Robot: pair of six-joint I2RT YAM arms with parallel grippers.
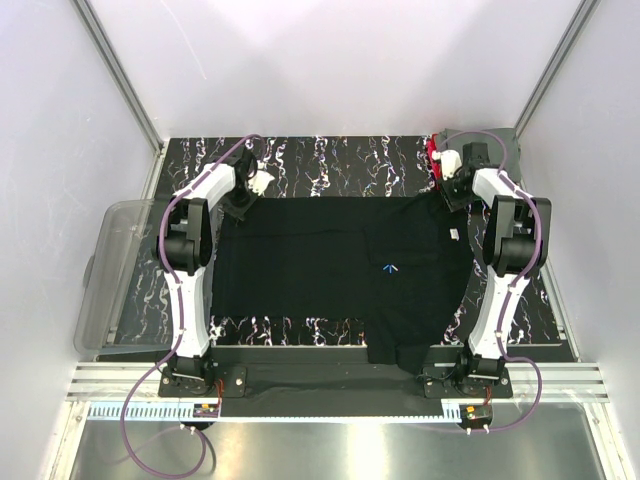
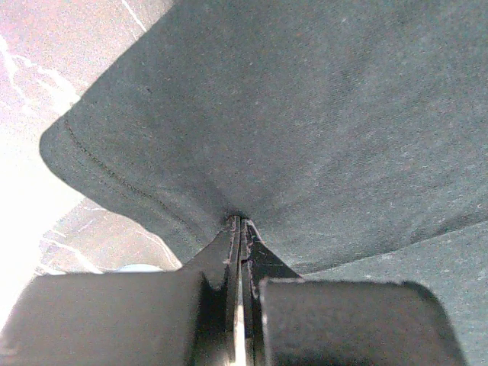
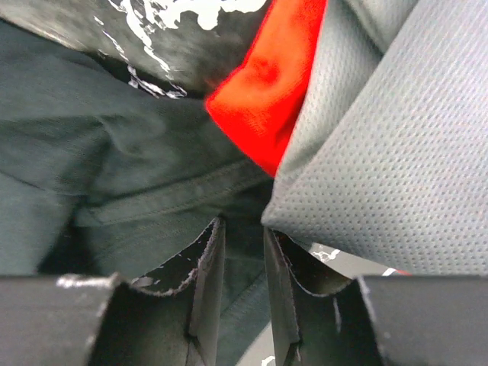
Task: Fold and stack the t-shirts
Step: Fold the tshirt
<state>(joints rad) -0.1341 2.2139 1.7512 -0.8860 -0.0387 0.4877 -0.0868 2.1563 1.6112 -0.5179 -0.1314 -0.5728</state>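
— What worries you here?

— My right claw (image 3: 242,229), mostly. It sits at the far right end of the black cotton t-shirt (image 1: 330,270). Just beside it lie a folded red cloth shirt (image 3: 271,84) and a folded grey mesh-knit shirt (image 3: 396,137). If I pull from there, a finger could catch the grey fold and drag that pile out of square.

— Is that claw holding anything?

— Its jaws stand a narrow gap apart, with a black seam running into the gap. Whether the cloth is pinched I cannot tell.

— And the left?

— My left claw (image 2: 240,221) is closed tight on the black shirt's edge, close to its far left corner. It is a thin bite, so a sharp tug could slip it free.

— Where is the shirt itself?

— Spread flat on the black marbled tabletop (image 1: 330,155) between my two arms, with one part reaching past the near edge. Lifted unevenly, I judge it would bunch.
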